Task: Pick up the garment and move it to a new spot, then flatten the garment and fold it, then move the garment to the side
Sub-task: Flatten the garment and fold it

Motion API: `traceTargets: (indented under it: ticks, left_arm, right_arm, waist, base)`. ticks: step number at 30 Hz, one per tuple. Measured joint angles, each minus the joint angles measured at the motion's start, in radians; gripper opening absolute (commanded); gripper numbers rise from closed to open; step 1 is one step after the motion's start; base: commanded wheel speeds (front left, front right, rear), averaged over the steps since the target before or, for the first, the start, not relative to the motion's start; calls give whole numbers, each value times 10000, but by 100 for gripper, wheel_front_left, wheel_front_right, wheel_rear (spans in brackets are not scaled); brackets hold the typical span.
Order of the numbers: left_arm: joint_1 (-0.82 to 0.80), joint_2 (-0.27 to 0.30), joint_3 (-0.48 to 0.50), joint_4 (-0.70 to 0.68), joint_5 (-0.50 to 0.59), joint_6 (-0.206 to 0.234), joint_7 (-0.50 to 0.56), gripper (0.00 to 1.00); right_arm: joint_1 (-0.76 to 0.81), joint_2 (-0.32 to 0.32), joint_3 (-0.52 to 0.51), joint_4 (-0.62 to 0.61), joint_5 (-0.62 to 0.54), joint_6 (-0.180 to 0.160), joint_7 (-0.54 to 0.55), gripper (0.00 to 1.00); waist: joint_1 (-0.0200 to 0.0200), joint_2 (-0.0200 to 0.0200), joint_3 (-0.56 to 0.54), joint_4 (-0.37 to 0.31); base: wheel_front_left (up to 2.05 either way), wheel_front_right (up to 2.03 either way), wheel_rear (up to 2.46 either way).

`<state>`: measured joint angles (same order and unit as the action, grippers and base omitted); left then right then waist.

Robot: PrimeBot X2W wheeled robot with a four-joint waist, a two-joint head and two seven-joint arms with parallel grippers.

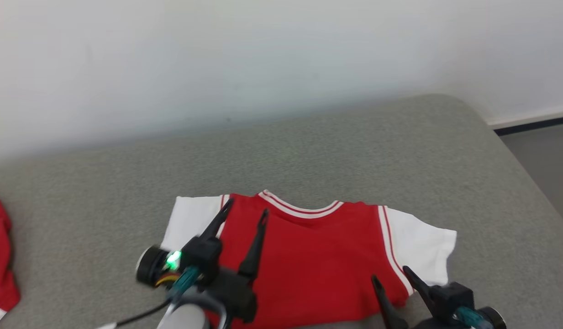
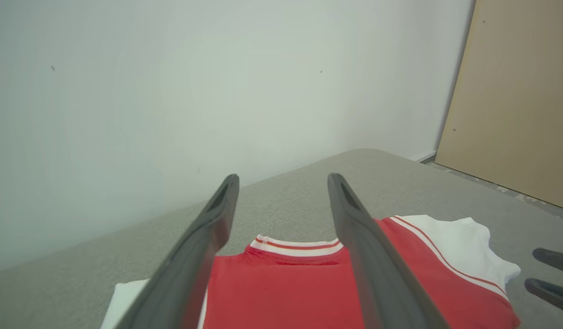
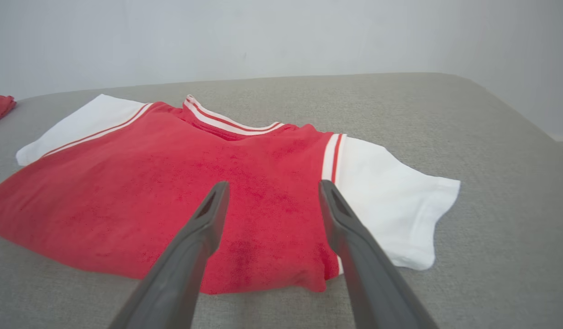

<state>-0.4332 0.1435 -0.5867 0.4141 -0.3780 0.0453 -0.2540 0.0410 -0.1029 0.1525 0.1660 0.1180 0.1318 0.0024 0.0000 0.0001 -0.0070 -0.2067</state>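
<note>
Left end effector and right end effector gape over the garment; left wrist view catches tan board.

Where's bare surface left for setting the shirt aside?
Free: the grey strip between shirt collar and wall; right sleeve to the pad edge; left sleeve to the red cloth. Crowded: near edge, where left gripper and right gripper hover.

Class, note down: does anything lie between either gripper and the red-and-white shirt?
Nothing visible does. The left gripper hovers open over the shirt by one sleeve seam; the right gripper is open at the shirt's near right edge.
</note>
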Motion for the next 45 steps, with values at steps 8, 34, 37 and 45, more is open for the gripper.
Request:
traceTargets:
  ticks: [8, 34, 37, 45]
  left_arm:
    - [2428, 861, 1045, -1994, -48, 454, -84, 100]
    - [3672, 1269, 1563, -2391, -196, 71, -84, 100]
    - [3681, 1266, 1647, -2403, -194, 79, -86, 100]
    - [3762, 1352, 1919, -2466, -196, 209, -86, 100]
  right_arm:
    - [-1709, -353, 449, -36, 380, 0, 2546, 100]
    - [-6076, -819, -1365, 5221, -255, 0, 5521, 50]
    - [-6190, -842, -1279, 5451, -451, 0, 5409, 0]
    - [-7009, -502, -748, 4732, 54, 0, 3841, 0]
  waist:
    - [0, 0, 49, 1048]
    - [1, -1, 1306, 5063]
    - [1, 0, 1508, 5249]
    - [1, 0, 1507, 5067]
  base:
    - [0, 0, 0]
    - [0, 0, 0]
    - [0, 0, 0]
    - [0, 0, 0]
